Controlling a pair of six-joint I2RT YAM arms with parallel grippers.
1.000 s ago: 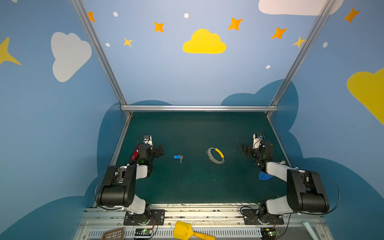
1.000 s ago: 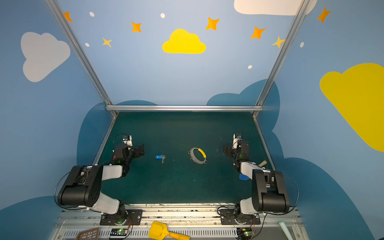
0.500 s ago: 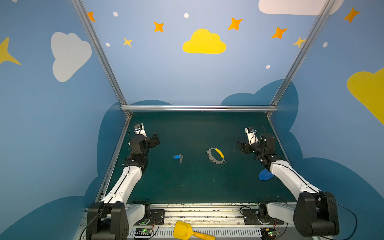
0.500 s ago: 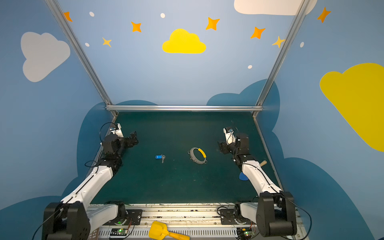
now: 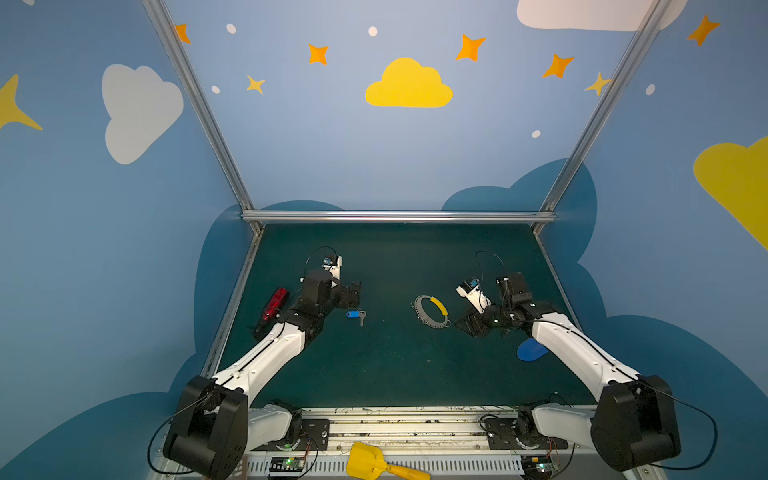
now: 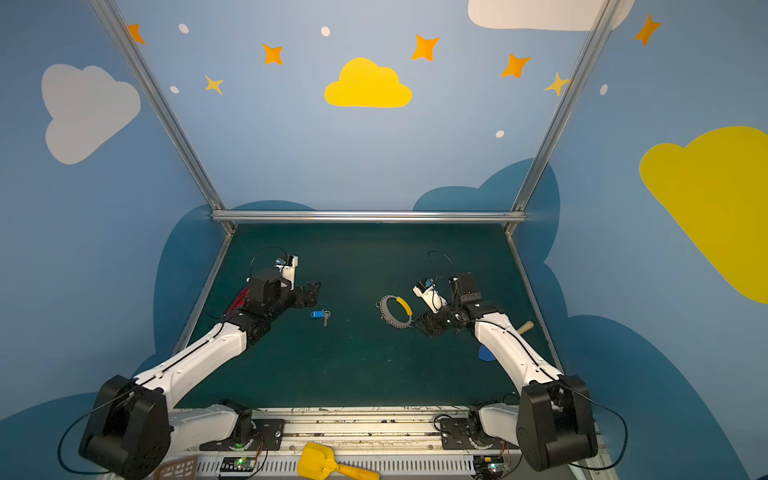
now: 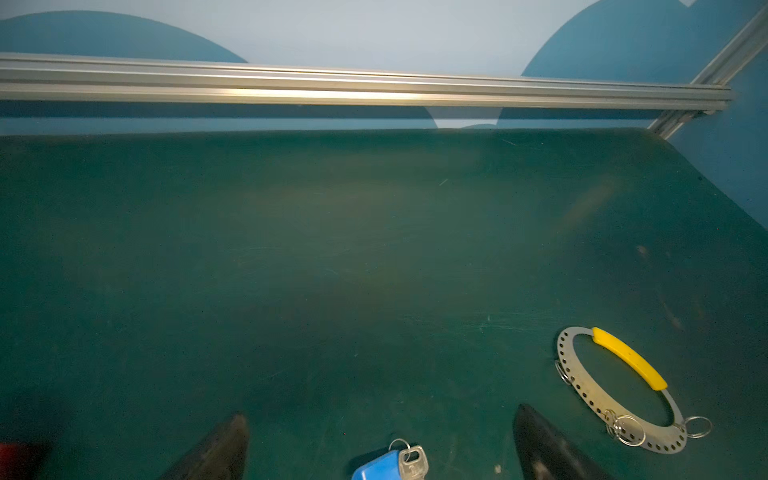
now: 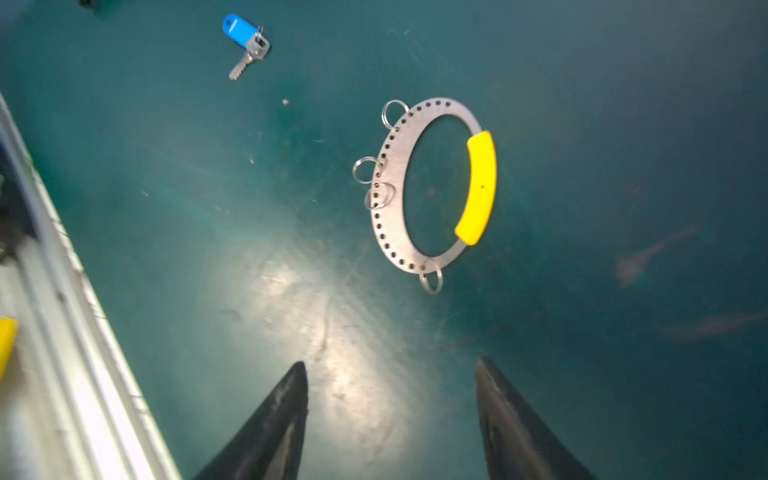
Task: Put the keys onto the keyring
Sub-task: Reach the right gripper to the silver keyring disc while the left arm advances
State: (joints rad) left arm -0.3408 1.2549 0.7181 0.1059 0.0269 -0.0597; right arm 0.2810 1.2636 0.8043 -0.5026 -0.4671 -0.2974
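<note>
The keys (image 5: 356,314) (image 6: 321,314), a small silver key on a blue tag, lie flat on the green mat left of centre. My left gripper (image 5: 354,292) (image 6: 311,291) hovers just behind them, open, with the tag (image 7: 380,467) showing low between its fingertips, untouched. The keyring (image 5: 439,306) (image 6: 404,306), a grey perforated hoop with a yellow arc and several small split rings, lies flat right of centre. Right beside its right side is my right gripper (image 5: 467,326) (image 6: 426,324), tilted down at the mat. It is open and empty (image 8: 390,363), the keyring (image 8: 478,187) ahead of its tips.
A red object (image 5: 275,305) lies by the left arm near the mat's left edge. A blue toy shovel (image 5: 530,350) with a wooden handle (image 6: 524,327) sits under the right arm. A yellow scoop (image 5: 368,461) rests on the front rail.
Both arms have unfolded from beside their bases and reached inward: the left gripper to the keys, the right to the keyring. The right jaws have narrowed but stay apart.
</note>
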